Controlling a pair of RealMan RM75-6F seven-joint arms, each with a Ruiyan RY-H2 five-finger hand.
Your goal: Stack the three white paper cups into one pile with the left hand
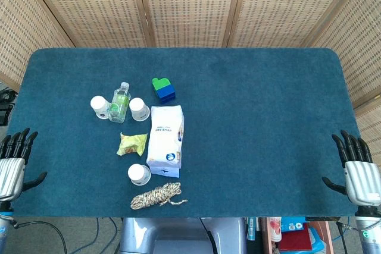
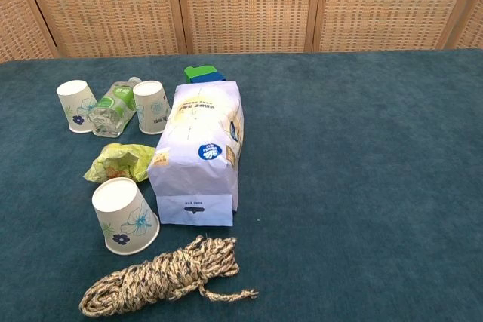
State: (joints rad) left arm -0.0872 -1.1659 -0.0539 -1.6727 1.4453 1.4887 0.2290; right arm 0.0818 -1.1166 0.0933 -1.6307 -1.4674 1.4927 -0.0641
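A coil of tan braided rope [image 2: 162, 277] lies nearest, at the surface's six o'clock edge. Just beyond it at eleven o'clock stands an upside-down white paper cup with blue flowers [image 2: 124, 215]. The other two white paper cups, one [image 2: 75, 105] at nine o'clock of a clear plastic bottle [image 2: 115, 107] lying on its side and one [image 2: 152, 106] at its three o'clock, also stand inverted and apart, so nothing is stacked yet. A white paper packet [image 2: 200, 148] and a crumpled yellow-green wrapper [image 2: 119, 160] sit between the groups. Only the head view shows the left robot hand [image 1: 13, 162] and right robot hand [image 1: 357, 168]: both rest at the surface's [image 1: 268, 117] corners, fingers spread and empty, seemingly waiting. The chest view alone reveals the cups' flower print.
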